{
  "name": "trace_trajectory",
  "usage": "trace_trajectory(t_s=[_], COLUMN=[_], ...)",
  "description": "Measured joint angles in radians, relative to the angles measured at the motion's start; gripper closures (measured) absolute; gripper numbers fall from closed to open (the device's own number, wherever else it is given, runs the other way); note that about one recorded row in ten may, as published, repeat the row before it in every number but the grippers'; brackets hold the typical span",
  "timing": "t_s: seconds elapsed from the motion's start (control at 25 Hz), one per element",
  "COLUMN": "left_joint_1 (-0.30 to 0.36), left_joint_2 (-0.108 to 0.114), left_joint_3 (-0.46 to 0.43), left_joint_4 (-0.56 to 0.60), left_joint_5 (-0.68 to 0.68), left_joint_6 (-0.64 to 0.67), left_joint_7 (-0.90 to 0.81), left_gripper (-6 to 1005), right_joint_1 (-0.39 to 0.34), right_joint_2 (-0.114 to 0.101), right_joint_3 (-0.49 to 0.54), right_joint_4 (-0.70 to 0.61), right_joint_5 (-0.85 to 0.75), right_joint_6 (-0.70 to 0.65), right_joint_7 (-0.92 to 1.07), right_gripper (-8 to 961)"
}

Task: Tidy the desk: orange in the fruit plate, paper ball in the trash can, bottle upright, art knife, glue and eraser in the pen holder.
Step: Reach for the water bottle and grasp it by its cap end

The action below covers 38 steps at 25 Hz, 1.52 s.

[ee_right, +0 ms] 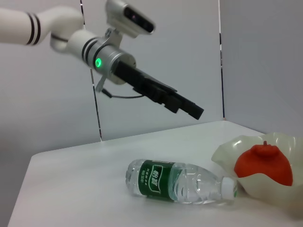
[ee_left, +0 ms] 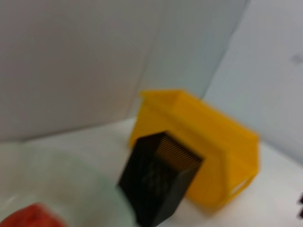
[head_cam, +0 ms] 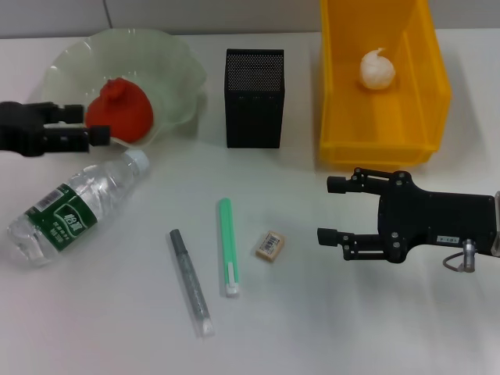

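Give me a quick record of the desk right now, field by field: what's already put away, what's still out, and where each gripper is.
orange: in fruit plate
paper ball: in trash can
bottle: lying on its side
eraser: on desk, not in pen holder
green stick, grey stick: flat on desk
left gripper: beside the orange, jaws open
right gripper: near the eraser, jaws open
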Motion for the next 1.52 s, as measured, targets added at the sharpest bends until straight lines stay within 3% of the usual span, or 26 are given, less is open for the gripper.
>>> trace_trajectory(t_s=[0.28, 0.32, 0.44, 0.8, 0.96, 1.24, 1.52], left_joint_1=[-0.065, -0.105, -0.168, -0.289, -0.302, -0.308, -0.326], left_joint_2=[0.005, -0.005, -0.023, -0.080, -0.098, -0.103, -0.124], left_joint_3=[0.004, 0.011, 0.012, 0.013, 0.021, 0.073, 0.086], left_joint_4=[0.131, 0.163, 0.167, 0.122, 0.107, 0.037, 0.020], left_joint_5=[0.226, 0.342, 0.469, 0.715, 0.780, 0.793, 0.791], left_joint_6=[0.002, 0.012, 0.021, 0.007, -0.023, -0.075, -0.081], left_joint_7=[-0.211, -0.271, -0.308, -0.325, -0.324, -0.326, -0.311], left_gripper=[144, 144, 144, 144, 144, 145, 147], right_joint_1=[-0.001, -0.001, 0.000, 0.000, -0.002, -0.005, -0.005], right_joint_2=[-0.003, -0.003, -0.003, -0.003, -0.003, -0.003, -0.003], right_joint_3=[0.000, 0.000, 0.000, 0.000, 0.000, 0.000, 0.000], right_joint_4=[-0.003, -0.003, -0.004, -0.004, -0.004, -0.004, -0.004], right_joint_5=[0.000, 0.000, 0.000, 0.000, 0.000, 0.000, 0.000], right_joint_6=[-0.001, 0.000, 0.001, 0.001, 0.001, 0.001, 0.001], right_joint_7=[0.000, 0.000, 0.000, 0.000, 0.000, 0.000, 0.000], right_gripper=[168, 168, 168, 169, 169, 168, 168])
